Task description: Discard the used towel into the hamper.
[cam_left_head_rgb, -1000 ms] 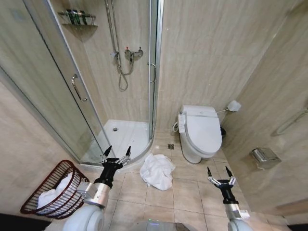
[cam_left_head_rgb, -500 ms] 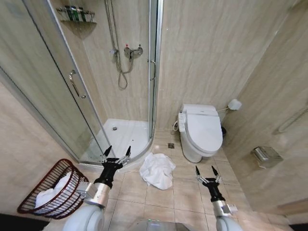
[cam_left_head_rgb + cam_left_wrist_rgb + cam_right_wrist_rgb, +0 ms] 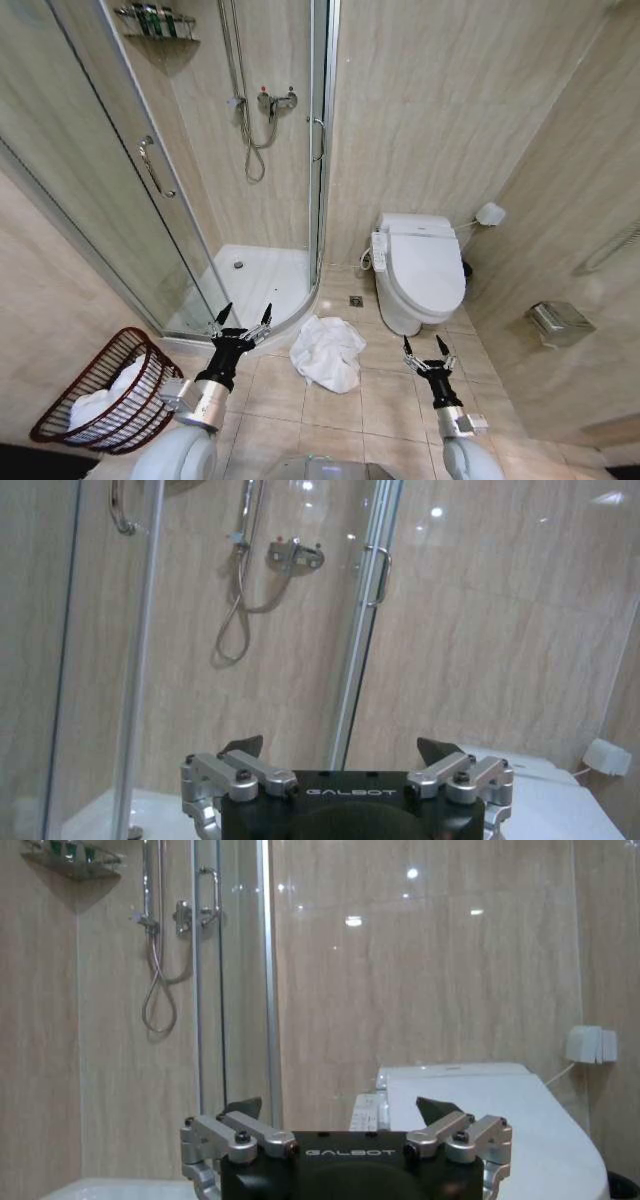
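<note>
Beige-tiled bathroom, glossy marble-look walls all round. Nearest in: left gripper [image 3: 243, 315] at about 7 o'clock, fingers spread apart and pointing up, nothing held. Right gripper [image 3: 427, 349] at 5 o'clock, jaws apart too, also empty.

Between them, just past both, crumpled white cloth towel [image 3: 327, 352] lying on the floor tiles. From the left gripper, towel off toward 4 o'clock; from the right one, toward 9 o'clock. Left looks slightly nearer, though it's close. No clear long axis, just a lump.

Round dark reddish-brown wire hamper [image 3: 58, 395] way over at 8 o'clock, tipped, some white cloth already inside.

Further back: white toilet [image 3: 422, 268] between 3 and 4 o'clock, curved glass shower cubicle [image 3: 150, 170] at 11.

Versus a second ago: right gripper slid inward toward the towel, left unmoved; view drifted a bit.
</note>
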You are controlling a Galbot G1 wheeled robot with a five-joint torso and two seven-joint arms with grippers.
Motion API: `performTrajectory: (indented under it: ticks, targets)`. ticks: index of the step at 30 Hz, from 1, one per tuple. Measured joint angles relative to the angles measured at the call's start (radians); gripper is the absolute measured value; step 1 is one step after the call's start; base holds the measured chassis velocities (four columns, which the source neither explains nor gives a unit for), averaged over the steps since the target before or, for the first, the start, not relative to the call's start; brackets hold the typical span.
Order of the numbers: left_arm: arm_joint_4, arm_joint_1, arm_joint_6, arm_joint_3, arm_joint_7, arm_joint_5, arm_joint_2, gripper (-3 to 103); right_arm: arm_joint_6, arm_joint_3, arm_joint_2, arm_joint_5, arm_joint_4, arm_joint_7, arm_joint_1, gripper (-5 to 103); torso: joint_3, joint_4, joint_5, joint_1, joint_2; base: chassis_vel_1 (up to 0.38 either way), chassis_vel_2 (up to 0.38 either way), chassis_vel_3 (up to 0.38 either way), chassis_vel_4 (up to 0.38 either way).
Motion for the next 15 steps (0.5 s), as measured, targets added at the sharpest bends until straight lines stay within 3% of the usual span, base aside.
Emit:
performTrajectory:
  ticks: [15]
  targets:
    - [0.000,0.000,0.000,0.000,0.000,0.000,0.000,100,-0.005,0.000,0.018,-0.056,-0.012,0.012,-0.060,100,-0.039,0.0000,-0.0006,-0.031,-0.070,0.000,0.000,0.000,0.000]
